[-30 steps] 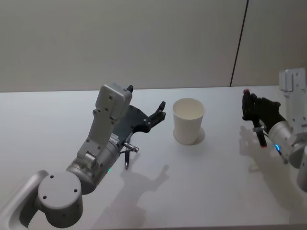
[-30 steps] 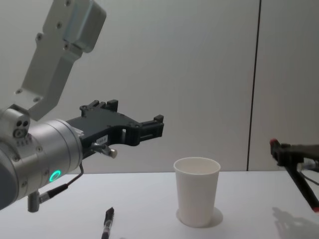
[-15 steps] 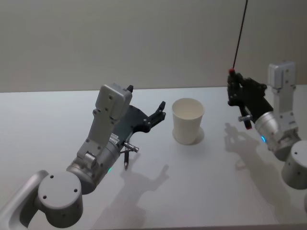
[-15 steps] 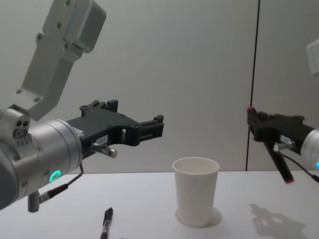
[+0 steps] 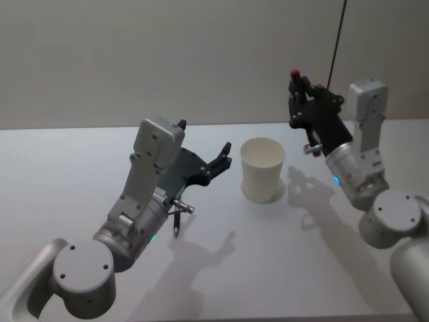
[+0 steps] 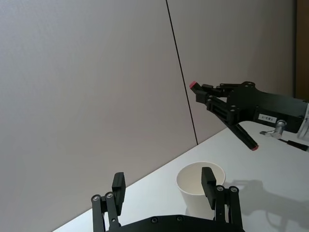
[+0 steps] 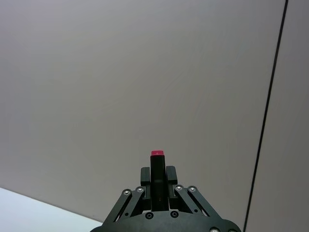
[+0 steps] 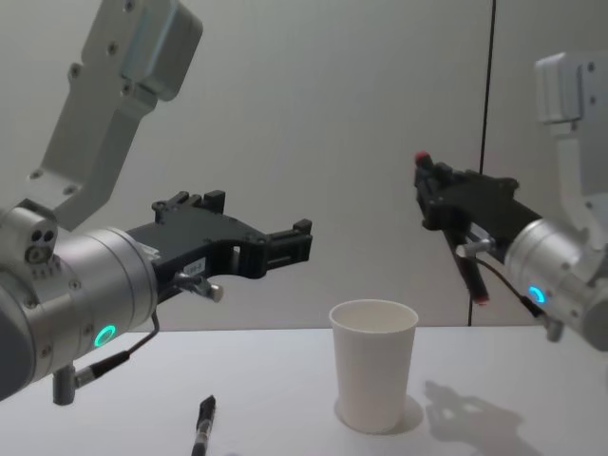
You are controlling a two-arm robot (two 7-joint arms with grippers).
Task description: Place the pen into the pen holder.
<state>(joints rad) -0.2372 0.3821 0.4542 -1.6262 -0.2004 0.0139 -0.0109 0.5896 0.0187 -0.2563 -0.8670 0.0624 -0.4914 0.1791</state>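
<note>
Head view
- Cup [image 5: 263, 169]: upright on the table [image 5: 281, 255], near the centre, mouth open.
- Right gripper [image 5: 299, 90]: up in the air at 1 o'clock from the cup, clamped on the pen [image 5: 294, 76].
- Pen: tilted, its red top end above the fingers and its lower end at 3 o'clock from the rim, clear of it.
- Left gripper [image 5: 204, 137]: at 9 o'clock from the cup, fingers apart and empty.
- Second pen [image 5: 176, 223]: lying on the table at 8 o'clock from the cup, beside the left arm.

Left wrist view
- Left gripper [image 6: 163, 180]: fingers spread wide, with the cup [image 6: 200, 193] beyond them.
- Right gripper [image 6: 205, 94]: above the cup, holding the slanted pen [image 6: 244, 137].

Right wrist view
- Right gripper [image 7: 158, 176]: both fingers pressed against the pen [image 7: 157, 162], whose red tip stands out against the wall.

Chest view
- Cup [image 8: 373, 366]: standing on the table.
- Right gripper [image 8: 432, 185]: at 1 o'clock from the cup, well above the rim.
- Pen [image 8: 472, 275]: lower end at 2 o'clock from the rim, not touching.
- Left gripper [image 8: 252, 220]: at 10 o'clock from the cup, raised.
- Second pen [image 8: 204, 429]: at 8 o'clock from the cup.
</note>
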